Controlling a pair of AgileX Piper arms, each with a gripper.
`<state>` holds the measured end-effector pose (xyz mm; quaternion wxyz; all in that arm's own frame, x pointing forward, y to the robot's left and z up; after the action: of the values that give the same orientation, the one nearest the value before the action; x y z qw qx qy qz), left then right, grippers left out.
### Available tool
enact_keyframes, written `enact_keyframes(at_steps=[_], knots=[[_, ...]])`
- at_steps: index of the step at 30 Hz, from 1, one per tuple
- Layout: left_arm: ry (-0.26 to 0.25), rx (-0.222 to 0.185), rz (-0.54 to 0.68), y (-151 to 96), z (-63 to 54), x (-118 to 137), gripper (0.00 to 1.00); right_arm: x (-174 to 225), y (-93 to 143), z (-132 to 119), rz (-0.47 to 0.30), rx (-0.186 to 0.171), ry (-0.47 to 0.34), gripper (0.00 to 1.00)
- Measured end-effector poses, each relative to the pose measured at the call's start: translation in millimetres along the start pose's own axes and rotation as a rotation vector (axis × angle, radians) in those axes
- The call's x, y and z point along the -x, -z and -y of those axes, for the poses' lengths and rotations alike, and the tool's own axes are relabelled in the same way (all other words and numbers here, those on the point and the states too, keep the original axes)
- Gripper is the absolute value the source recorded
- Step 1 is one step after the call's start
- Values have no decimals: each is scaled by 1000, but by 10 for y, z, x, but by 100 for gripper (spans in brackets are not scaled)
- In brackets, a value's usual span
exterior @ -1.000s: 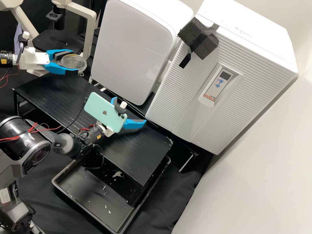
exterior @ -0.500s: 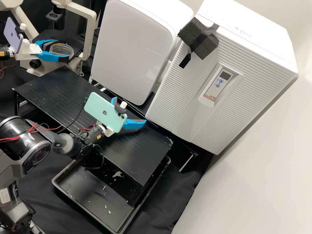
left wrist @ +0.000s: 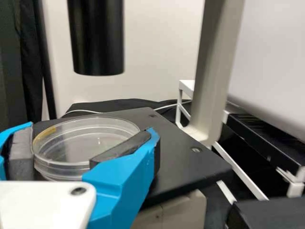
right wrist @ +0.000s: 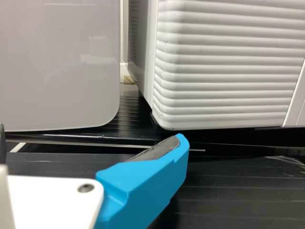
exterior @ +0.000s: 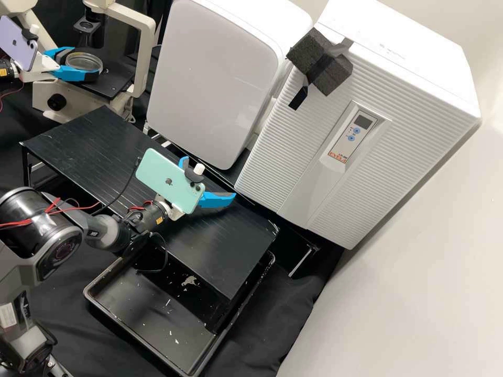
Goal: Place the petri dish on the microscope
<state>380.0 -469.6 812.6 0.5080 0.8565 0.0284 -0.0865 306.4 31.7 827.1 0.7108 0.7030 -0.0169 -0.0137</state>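
A white, blue-fingered right hand point(exterior: 214, 180) stands open, well apart from the cream microscope point(exterior: 145, 47); beyond, a matching left hand point(exterior: 86, 63) grips a round, clear plastic petri dish point(exterior: 83, 62) between its fingers, over the microscope's flat black stage point(exterior: 116, 79), contact unclear.

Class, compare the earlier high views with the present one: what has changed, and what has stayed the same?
The left gripper has carried the petri dish up and leftward in the high view, to the microscope's black stage. Nothing was newly grasped or let go. The right gripper stayed open above the black rack; the white cabinets didn't move.
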Motion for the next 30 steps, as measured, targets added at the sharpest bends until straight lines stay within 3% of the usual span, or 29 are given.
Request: enact_keyframes(at_steps=[6,14,25,26,30], knots=[[-8,6,12,-69,-24,-109,0,0,0,0,0,0,0,100],[1,-34,3,-93,18,-239,0,0,0,0,0,0,0,100],[-7,-30,-20,-36,19,-295,0,0,0,0,0,0,0,100],[-7,-30,-20,-36,19,-295,100,0,0,0,0,0,0,100],[-7,-30,-20,-35,22,-296,100,0,0,0,0,0,0,100]])
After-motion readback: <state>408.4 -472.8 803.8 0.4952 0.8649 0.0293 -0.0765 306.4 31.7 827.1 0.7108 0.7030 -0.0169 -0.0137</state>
